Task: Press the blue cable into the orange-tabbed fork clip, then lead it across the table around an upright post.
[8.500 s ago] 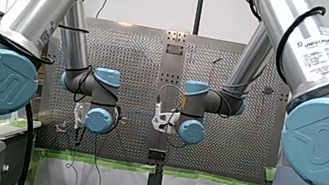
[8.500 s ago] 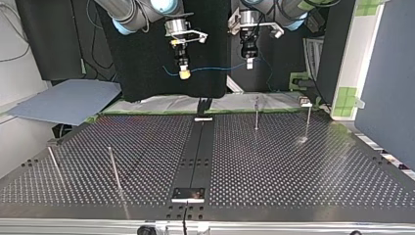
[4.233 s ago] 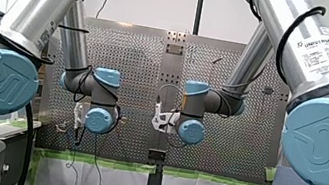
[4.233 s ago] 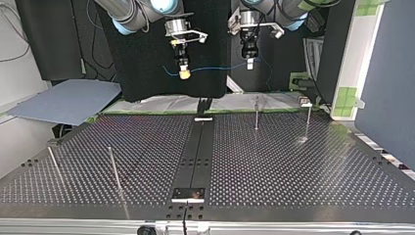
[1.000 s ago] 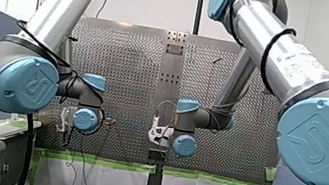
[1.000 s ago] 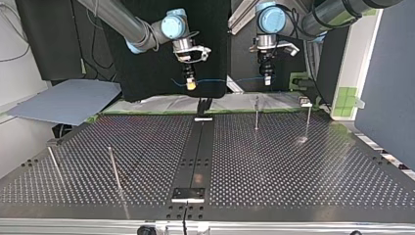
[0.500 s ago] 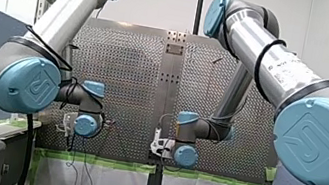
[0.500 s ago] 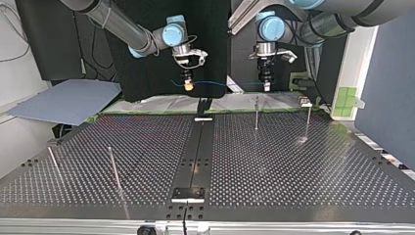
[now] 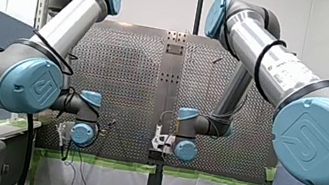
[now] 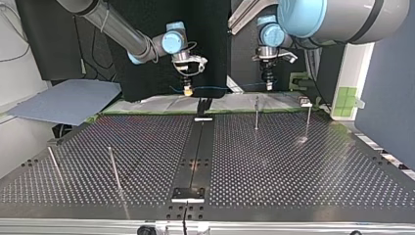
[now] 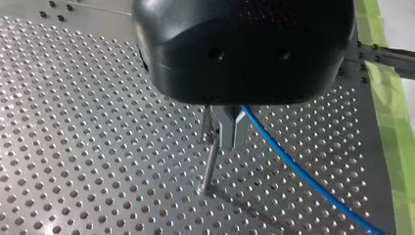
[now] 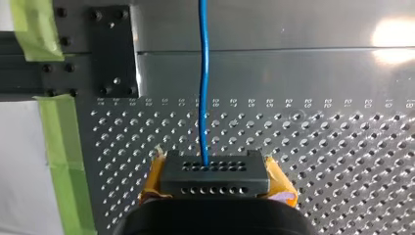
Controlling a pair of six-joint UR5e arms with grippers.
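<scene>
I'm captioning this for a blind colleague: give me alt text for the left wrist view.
My black left gripper holds a blue cable above a perforated table, close beside a thin upright post. Green tape lines the table's edge.

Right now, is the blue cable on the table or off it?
Off: the blue cable is strung in the air between my right gripper and my left gripper.

my right hand point(image 10: 186, 90) and my left hand point(image 10: 268, 86) now lower and wider apart, blue cable point(image 10: 215, 88) down with them
</scene>
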